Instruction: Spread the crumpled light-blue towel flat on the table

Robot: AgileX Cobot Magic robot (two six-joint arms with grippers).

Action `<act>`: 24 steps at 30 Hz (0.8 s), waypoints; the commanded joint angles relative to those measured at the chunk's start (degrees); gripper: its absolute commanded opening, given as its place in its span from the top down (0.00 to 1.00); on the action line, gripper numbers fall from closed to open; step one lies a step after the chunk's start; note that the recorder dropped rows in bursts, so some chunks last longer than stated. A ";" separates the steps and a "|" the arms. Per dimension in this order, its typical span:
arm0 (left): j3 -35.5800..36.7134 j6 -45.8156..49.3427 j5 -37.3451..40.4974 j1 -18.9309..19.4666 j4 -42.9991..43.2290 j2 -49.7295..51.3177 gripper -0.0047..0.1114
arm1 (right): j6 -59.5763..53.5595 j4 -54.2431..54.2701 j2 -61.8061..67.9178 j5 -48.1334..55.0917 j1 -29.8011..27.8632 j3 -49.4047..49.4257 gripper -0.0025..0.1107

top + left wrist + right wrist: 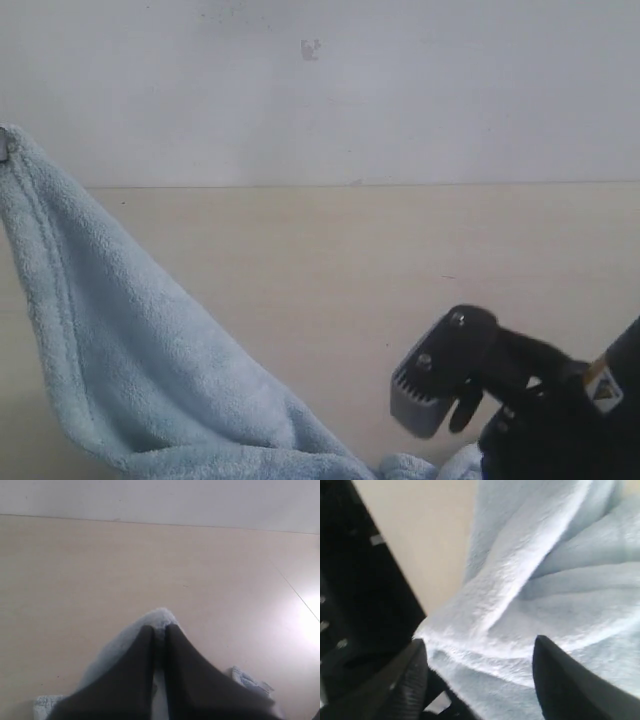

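Blue towel hangs from the left claw, clamped on its edge to pull it up, while the right claw gapes apart by the folds.

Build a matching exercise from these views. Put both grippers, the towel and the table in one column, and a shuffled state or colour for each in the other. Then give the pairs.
1. left gripper
2. right gripper
3. towel
4. table

A. pale beige
B. open, over blue folds
C. light blue, one corner held up
D. shut on a pinch of the fabric

Pairs: 1-D, 2-B, 3-C, 4-A
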 commanded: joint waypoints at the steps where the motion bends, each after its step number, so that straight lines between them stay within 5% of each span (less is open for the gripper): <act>1: 0.28 0.34 -0.11 -0.32 -1.16 -0.34 0.92 | 14.08 -18.21 -4.49 -2.63 0.06 0.07 0.52; 7: 0.28 0.34 -0.11 -0.32 -1.16 -0.34 0.92 | 24.31 -31.86 -3.71 -2.17 -4.46 0.07 0.52; 14: 0.28 0.34 0.00 -0.32 -1.16 -0.34 0.92 | 4.78 -11.50 7.19 -5.43 -20.84 -0.21 0.52; 24: 1.82 0.94 -0.77 -0.32 -1.15 -0.34 0.92 | -2.34 -5.58 23.28 -8.52 -22.49 -6.77 0.52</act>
